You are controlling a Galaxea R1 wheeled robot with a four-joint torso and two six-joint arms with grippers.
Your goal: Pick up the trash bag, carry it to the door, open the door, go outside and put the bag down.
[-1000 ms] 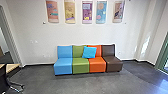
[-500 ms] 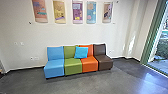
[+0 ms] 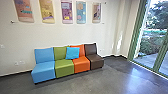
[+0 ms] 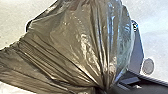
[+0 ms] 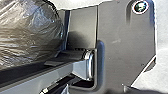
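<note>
Trash bag (image 4: 75, 45) bunches into my left end effector (image 4: 102, 88), likely for secure carrying (my right end effector's state, I can't tell); glass panels (image 3: 151, 47) stand toward two o'clock.

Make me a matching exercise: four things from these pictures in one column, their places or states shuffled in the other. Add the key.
Column one
1. Bright blue square cushion
2. Light blue armless seat
3. Dark brown armless seat
4. Shiny, dark plastic trash bag

Column two
A. At the right end of the row of seats
B. Drawn together into tight folds
C. At the left end of the row of seats
D. Propped against the backs of the green seat and the orange seat

Pairs: 1-D, 2-C, 3-A, 4-B
</note>
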